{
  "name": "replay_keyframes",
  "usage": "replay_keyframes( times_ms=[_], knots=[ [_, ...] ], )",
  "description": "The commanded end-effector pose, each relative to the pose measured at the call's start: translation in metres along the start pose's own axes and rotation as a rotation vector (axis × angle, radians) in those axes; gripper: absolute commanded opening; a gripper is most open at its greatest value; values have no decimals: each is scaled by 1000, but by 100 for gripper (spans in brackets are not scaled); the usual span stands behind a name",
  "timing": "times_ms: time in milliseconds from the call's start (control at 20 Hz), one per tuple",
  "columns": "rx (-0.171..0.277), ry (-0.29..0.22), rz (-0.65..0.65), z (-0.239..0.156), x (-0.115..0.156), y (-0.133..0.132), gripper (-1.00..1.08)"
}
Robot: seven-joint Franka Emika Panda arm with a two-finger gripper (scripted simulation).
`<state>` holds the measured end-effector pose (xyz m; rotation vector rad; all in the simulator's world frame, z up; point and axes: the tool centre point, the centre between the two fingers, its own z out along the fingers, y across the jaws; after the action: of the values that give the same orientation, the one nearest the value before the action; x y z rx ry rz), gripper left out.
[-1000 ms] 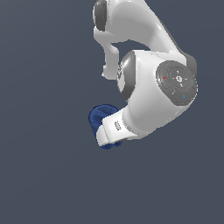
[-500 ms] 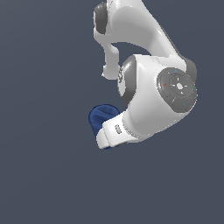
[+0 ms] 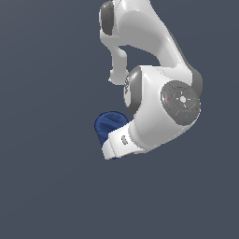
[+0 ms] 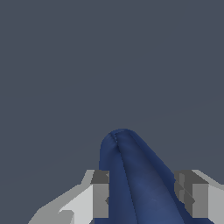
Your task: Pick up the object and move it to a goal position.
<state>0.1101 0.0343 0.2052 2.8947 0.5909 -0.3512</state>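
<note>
Flat slate-grey ground fills both views, no table edge visible | white arm (image 3: 158,107) bends over scene | tool (image 4: 144,197) straddles the dark blue cloth (image 4: 131,179), one finger (image 4: 99,194) touching its side, the other just beside it; firm grip cannot be told | cloth (image 3: 109,125) peeks from under arm's wrist

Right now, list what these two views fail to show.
- Exterior view: the gripper fingertips and most of the dark blue cloth, hidden by the arm.
- Wrist view: the cloth's lower part, cut off by the frame edge; pad contact unclear.
- Goal position: not visible anywhere.
</note>
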Motion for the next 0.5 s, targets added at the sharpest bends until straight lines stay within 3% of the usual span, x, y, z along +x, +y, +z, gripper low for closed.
replay_keyframes(
  times_ms=[0,250,300,450],
  knots=[
    [0,0,0,6,0,0,28],
    [-1,0,0,12,1,0,28],
    [-1,0,0,12,1,0,-100],
    [-1,0,0,12,1,0,-100]
  ],
)
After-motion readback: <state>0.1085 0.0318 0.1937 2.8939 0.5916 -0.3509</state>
